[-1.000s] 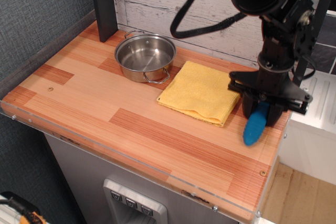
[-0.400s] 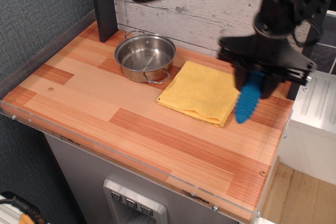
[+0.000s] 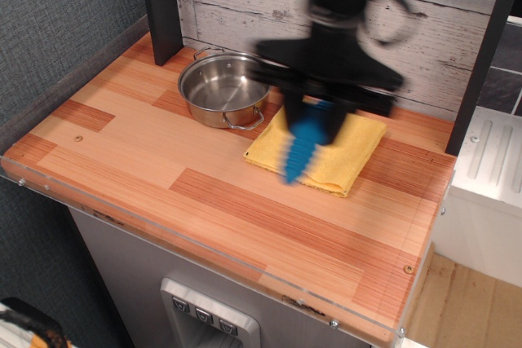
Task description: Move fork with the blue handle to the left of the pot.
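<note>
My gripper (image 3: pixel 314 120) is shut on the fork with the blue handle (image 3: pixel 302 148). The ribbed blue handle hangs down from the jaws, in the air above the yellow cloth. The fork's tined head is hidden inside the gripper. The arm is motion-blurred. The shiny steel pot (image 3: pixel 224 89) stands empty at the back of the table, left of the gripper, with one loop handle facing the cloth.
A folded yellow cloth (image 3: pixel 355 156) lies right of the pot, partly under the gripper. A dark post (image 3: pixel 161 6) stands behind the pot at the back left. The wooden table (image 3: pixel 122 152) has open surface left and in front of the pot. A white appliance (image 3: pixel 489 160) is at the right.
The gripper has lifted the fork from the table's right edge and carried it left, from beside the cloth to above it, nearer the pot.
</note>
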Controlling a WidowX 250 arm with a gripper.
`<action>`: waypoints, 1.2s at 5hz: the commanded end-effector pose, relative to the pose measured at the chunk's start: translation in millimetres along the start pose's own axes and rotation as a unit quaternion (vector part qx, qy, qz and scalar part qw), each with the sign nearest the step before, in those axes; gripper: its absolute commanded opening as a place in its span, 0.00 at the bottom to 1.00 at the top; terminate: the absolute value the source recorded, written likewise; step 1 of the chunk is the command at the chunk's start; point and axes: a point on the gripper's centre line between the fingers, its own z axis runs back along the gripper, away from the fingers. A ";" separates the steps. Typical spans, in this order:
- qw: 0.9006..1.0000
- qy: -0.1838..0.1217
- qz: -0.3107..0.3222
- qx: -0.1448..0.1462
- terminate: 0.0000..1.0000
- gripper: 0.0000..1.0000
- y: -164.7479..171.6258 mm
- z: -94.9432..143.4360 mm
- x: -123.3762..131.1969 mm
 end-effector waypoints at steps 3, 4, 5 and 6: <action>0.998 0.019 0.027 0.052 0.00 0.00 110.9 -4.5 -10.6; 0.998 0.022 0.025 0.056 0.00 0.00 138.2 -16.5 -6.2; 0.998 0.019 0.024 0.056 0.00 0.00 154.0 -28.2 -1.0; 0.997 0.015 0.021 0.071 0.00 0.00 168.0 -38.2 6.8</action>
